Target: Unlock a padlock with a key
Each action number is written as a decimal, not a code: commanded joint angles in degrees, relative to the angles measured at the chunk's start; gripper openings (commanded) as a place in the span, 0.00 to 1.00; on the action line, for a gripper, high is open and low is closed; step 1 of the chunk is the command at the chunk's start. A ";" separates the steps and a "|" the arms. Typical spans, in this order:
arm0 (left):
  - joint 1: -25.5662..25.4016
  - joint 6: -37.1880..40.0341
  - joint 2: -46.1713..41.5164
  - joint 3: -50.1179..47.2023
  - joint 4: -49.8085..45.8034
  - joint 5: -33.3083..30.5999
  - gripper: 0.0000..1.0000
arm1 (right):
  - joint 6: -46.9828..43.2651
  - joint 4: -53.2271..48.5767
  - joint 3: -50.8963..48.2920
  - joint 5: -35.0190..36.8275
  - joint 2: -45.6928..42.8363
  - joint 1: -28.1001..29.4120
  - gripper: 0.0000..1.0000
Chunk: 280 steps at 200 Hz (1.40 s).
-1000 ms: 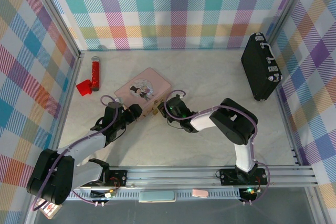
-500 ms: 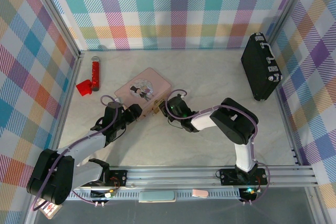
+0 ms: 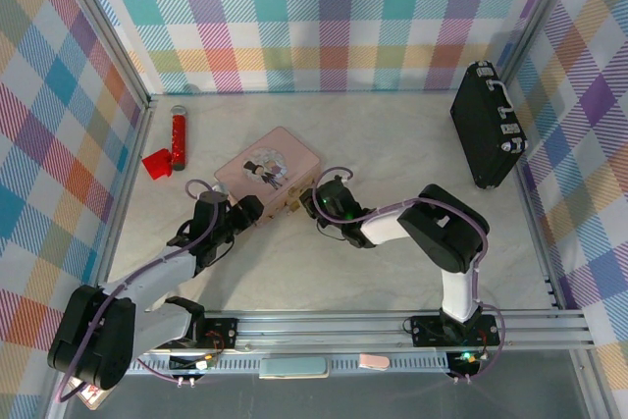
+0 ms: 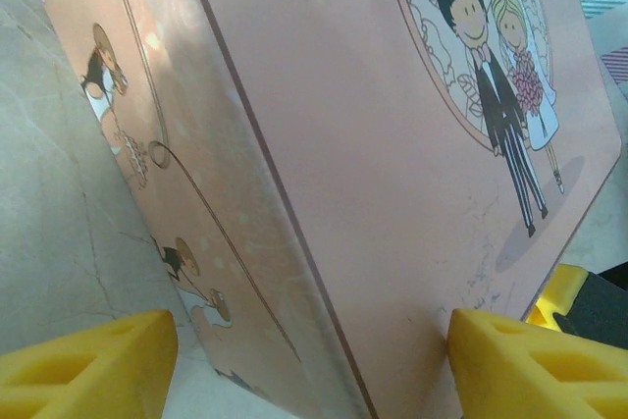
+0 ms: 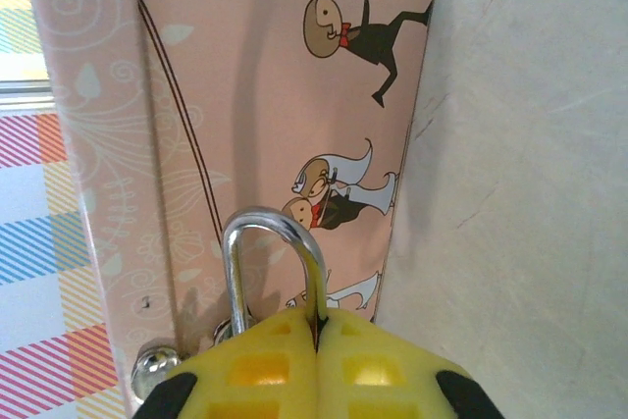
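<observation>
Padlock (image 5: pixel 234 277): only the silvery shackle loop clears the right claw (image 5: pixel 316 331); body hidden behind its closed yellow fingertips.
Right claw: fingers cropped by the view's lower edge, beside the pink box (image 5: pixel 255 95) wall.
Pink box: left wrist view crops it top and bottom.
Left claw (image 4: pixel 314 365): yellow tips flank the box corner, undersides cropped.
Overhead: padlock at the box's near edge, too small to read.

Pink cartoon-couple box (image 4: pixel 373 144), silvery padlock shackle (image 5: pixel 234 262), yellow pincer fingertips (image 5: pixel 260 370), plaid walls (image 3: pixel 324 17).
</observation>
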 commanded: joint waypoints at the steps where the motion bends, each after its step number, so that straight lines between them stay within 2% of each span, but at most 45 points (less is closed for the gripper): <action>1: -0.49 -0.02 -1.14 -0.82 -2.16 -1.31 0.73 | -1.55 -2.04 -1.10 1.43 -1.37 -0.73 0.00; 155: -0.51 -1.04 0.04 0.73 -0.44 3.56 0.74 | 0.26 0.50 2.26 -3.10 1.29 -2.66 0.00; 195: -0.42 -0.11 -1.48 2.24 -3.94 2.10 0.75 | -1.44 -0.45 1.77 -2.73 -0.27 -3.01 0.00; 220: 0.38 0.29 -2.92 2.82 -5.69 2.56 0.76 | -5.02 -2.83 0.20 -2.73 -3.75 -3.82 0.00; 280: 3.26 4.37 -8.32 3.66 -11.82 1.93 0.79 | -21.16 -18.83 -3.52 -5.41 -15.69 -7.67 0.00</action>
